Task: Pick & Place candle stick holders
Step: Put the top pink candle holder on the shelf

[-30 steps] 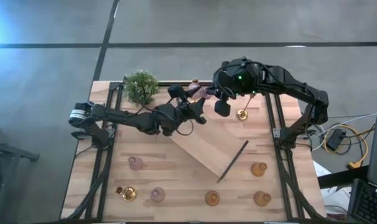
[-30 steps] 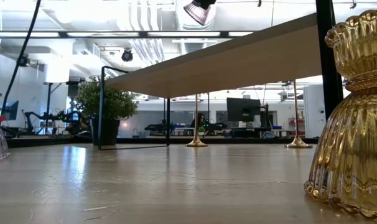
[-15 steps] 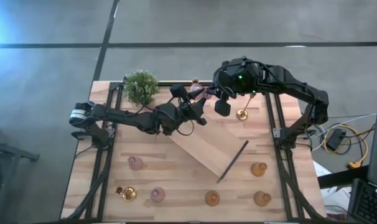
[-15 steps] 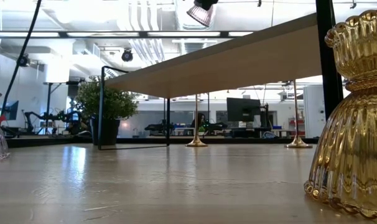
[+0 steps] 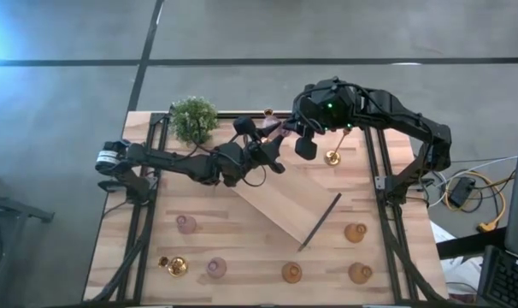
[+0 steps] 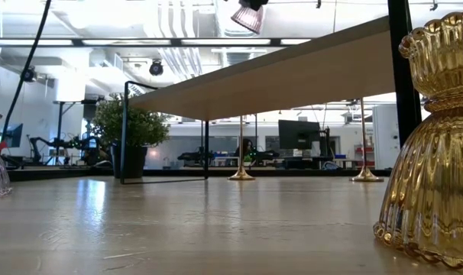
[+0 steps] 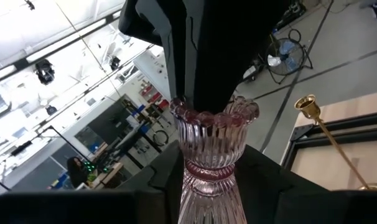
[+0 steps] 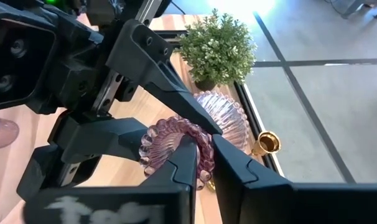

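Observation:
A pale pink ribbed glass holder [image 5: 276,128] is in the air over the table's far middle, between both grippers. My left gripper [image 5: 267,141] reaches in from the left and is shut on it. My right gripper [image 5: 290,130] comes from the right and is shut on its rim. The holder's base end shows in the low view [image 6: 250,14], high above the table. Other holders stand on the table: gold ones [image 5: 332,156] [image 5: 173,265], pink ones [image 5: 186,224] [image 5: 216,267] and amber ones [image 5: 355,233] [image 5: 291,272] [image 5: 360,272]. My left gripper pinches the pink holder's narrow waist [image 7: 207,169] between its two fingers, which lie across it. The holder is lifted clear of the table, its scalloped cup end [image 7: 213,118] toward my right gripper. My right gripper has the cup's scalloped rim [image 8: 204,146], one finger [image 8: 183,163] inside the cup and one [image 8: 238,171] outside, so the glass wall sits between them. It comes at the open end from the table's right.
A long light-wood tray [image 5: 285,201] with black legs lies slantwise across the table's middle, below both grippers. A green potted plant [image 5: 193,118] stands at the far left. A gold holder [image 5: 268,112] stands at the far edge. Close to the low camera stands an amber holder [image 6: 438,137].

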Motion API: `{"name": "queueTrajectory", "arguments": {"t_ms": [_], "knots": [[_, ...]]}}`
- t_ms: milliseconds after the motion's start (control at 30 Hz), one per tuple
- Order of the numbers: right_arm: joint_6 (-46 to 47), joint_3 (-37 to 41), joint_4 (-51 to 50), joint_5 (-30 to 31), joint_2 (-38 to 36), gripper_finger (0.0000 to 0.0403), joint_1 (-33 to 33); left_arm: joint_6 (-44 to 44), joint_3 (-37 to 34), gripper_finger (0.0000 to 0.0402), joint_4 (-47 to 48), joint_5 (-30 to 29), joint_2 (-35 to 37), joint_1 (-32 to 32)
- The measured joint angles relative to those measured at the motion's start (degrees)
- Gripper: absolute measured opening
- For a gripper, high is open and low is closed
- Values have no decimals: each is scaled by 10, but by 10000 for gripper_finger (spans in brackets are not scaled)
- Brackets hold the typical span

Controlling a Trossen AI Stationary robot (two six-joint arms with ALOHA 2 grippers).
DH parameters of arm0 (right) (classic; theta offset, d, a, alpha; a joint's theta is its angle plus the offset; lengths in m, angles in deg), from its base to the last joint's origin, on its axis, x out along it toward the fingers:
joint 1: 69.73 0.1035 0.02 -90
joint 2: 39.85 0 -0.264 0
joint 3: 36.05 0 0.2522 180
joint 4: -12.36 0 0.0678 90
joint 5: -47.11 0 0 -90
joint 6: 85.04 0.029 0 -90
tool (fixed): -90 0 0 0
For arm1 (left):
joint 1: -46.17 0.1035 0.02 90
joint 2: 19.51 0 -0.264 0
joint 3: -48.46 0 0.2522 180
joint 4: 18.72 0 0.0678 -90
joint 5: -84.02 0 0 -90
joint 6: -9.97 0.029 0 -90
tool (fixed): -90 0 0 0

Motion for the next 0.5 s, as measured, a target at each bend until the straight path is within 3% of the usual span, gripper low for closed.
{"name": "queueTrajectory", "arguments": {"t_ms": [333, 500], "knots": [[1, -3, -13, -7, -4, 123, 1, -41, 0, 118, 17, -3, 0, -1], [3, -22, -47, -11, -20, 149, 2, -48, -2, 118, 30, -47, 0, -1]]}}
